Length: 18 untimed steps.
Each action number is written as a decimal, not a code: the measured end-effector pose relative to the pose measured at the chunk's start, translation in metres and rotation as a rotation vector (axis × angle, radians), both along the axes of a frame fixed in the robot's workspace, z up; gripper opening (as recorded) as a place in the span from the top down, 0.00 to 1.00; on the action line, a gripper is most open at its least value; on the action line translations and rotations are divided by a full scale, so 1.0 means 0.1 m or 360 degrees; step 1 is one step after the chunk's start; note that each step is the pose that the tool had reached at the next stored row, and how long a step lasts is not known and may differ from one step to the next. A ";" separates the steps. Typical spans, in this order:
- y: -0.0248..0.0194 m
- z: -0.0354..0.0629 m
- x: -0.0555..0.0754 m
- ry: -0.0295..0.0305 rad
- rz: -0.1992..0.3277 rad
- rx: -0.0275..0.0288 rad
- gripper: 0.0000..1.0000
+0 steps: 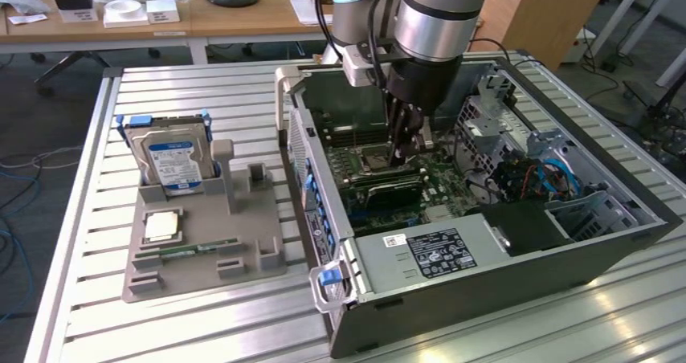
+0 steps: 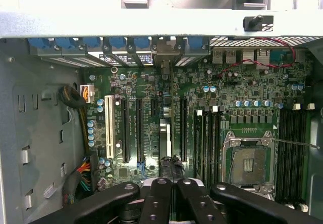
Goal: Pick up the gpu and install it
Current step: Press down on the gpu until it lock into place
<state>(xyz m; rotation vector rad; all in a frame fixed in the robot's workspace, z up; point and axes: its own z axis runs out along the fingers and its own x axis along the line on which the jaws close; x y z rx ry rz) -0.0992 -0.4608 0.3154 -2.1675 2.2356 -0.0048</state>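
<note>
Exterior view: gripper (image 1: 406, 156) lowered inside the open computer case (image 1: 600, 250) over the motherboard (image 1: 429, 182), fingers drawn together on nothing, near a thin upright card, apparently the gpu (image 1: 404, 134); hard drive (image 1: 169, 158) in grey holder (image 1: 204, 250) on worktop (image 1: 96, 315), exterior view's left. Wrist view: gripper (image 2: 170, 183) fingers closed together, gpu (image 2: 164, 138) edge-on among the expansion slots (image 2: 124, 130), beside the CPU socket (image 2: 247, 161).

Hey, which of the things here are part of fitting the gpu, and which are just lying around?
Part of the job: the gpu, edge-on among the slots; the gripper, closed on nothing; the motherboard; the computer case.

Lying about: the hard drive, processor chip and memory stick, all on the grey holder beside the case.
</note>
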 end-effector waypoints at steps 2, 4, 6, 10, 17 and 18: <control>0.000 0.000 0.00 0.00000 0.0000 0.00000 0.89; 0.000 0.000 0.00 0.00000 0.0000 0.00000 0.89; 0.000 -0.005 0.00 -0.00001 0.0000 0.00000 0.89; 0.000 -0.075 0.00 0.00000 0.0000 0.00000 0.89; 0.001 -0.121 0.00 0.00001 0.0000 -0.00002 0.89; 0.006 -0.125 0.00 -0.00003 0.0000 0.00002 0.89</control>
